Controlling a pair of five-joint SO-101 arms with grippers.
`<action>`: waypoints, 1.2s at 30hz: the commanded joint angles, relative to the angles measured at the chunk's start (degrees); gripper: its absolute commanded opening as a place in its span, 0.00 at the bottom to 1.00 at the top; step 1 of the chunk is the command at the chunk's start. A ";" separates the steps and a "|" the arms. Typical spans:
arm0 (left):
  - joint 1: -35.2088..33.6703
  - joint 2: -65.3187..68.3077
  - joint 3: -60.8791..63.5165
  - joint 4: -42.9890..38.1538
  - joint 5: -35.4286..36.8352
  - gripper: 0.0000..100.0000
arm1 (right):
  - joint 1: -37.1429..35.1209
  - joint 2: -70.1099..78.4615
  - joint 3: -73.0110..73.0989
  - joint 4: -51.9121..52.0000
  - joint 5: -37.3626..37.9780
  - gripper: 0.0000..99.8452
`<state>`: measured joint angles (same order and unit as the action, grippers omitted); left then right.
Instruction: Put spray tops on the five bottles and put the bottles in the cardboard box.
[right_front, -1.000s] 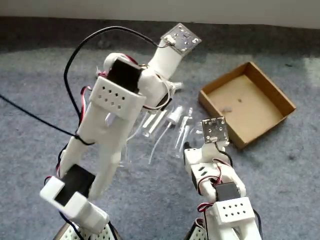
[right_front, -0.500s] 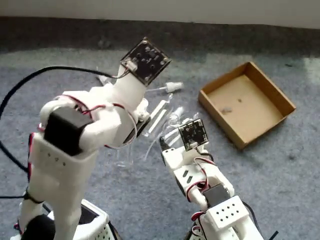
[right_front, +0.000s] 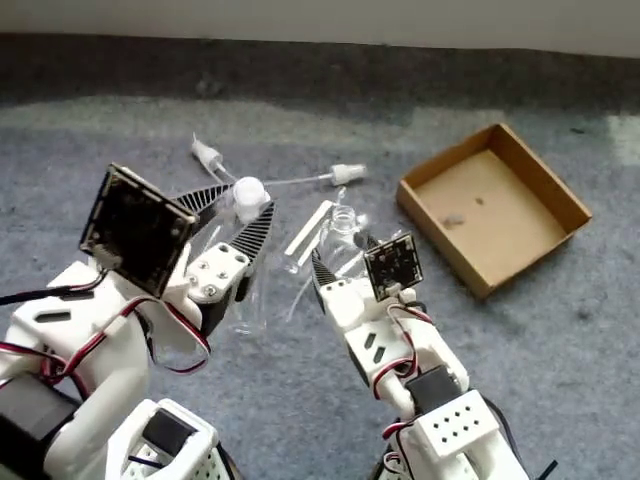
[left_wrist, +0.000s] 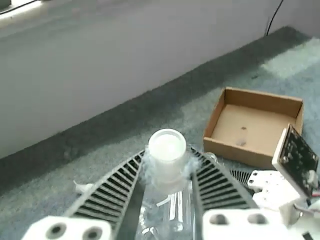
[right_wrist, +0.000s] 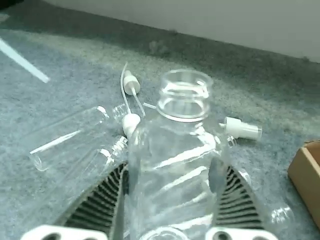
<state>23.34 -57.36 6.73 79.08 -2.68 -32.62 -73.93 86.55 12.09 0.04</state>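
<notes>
My left gripper (right_front: 248, 200) (left_wrist: 167, 162) is shut on a white spray top (right_front: 247, 192) (left_wrist: 166, 149), held up with clear plastic below it between the ribbed fingers. My right gripper (right_front: 340, 248) (right_wrist: 175, 175) is shut on a clear bottle (right_front: 343, 220) (right_wrist: 182, 130), upright with its neck open. The two held things stand side by side, apart, above the pile. The cardboard box (right_front: 560, 200) (left_wrist: 215, 117) (right_wrist: 306, 170) lies to the right with no bottle in it.
Loose spray tops (right_front: 207, 155) (right_front: 345, 173) (right_wrist: 131, 82) (right_wrist: 242, 127) lie on the grey carpet beyond the grippers. Clear bottles (right_wrist: 70, 132) (right_front: 310, 228) lie on their sides under and between the arms. A wall runs along the far side.
The left arm has risen and shifted left, bringing the white spray top up. The right arm has shifted left with the bottle in its fingers.
</notes>
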 joint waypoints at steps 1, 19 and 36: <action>-0.84 -4.44 5.23 -11.96 7.65 0.06 | -3.56 -1.10 -1.36 -5.49 0.00 0.12; -0.40 -6.11 10.59 -26.55 18.11 0.06 | -5.93 -1.10 12.88 -21.05 10.11 0.12; 7.25 -6.64 11.12 -23.65 16.44 0.06 | -3.03 -1.10 13.58 -20.70 10.11 0.12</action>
<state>29.76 -63.43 18.24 55.16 14.37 -37.10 -74.02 95.60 -7.25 9.45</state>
